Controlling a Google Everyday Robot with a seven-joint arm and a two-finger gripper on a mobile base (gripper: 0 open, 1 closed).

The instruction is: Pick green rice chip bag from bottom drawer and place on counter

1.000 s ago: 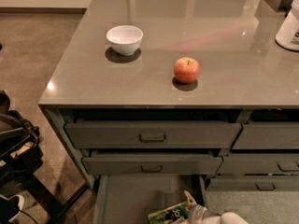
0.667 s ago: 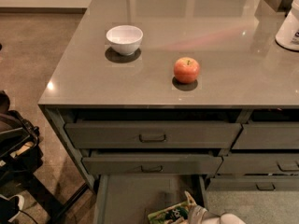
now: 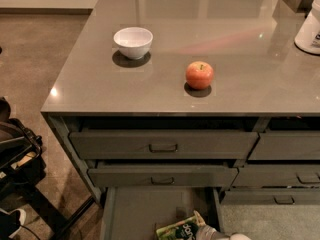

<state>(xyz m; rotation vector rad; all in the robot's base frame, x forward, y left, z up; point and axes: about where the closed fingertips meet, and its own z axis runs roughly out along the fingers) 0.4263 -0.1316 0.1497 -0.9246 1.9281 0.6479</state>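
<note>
The green rice chip bag (image 3: 177, 230) lies on the floor of the open bottom drawer (image 3: 135, 211), at the frame's bottom edge, partly cut off. My gripper (image 3: 216, 233) shows only as a grey-white piece at the bottom edge, just right of the bag and touching or overlapping its right end. The glossy grey-brown counter (image 3: 235, 49) spreads above the drawers.
A red apple (image 3: 199, 74) and a white bowl (image 3: 133, 42) stand on the counter. A white container (image 3: 310, 26) is at the far right edge. Two shallower handled drawers (image 3: 162, 145) sit ajar above the bottom one. Dark equipment (image 3: 15, 159) stands on the floor at left.
The gripper has crept slightly leftward toward the bag at the bottom edge. The bag has also shifted slightly left.
</note>
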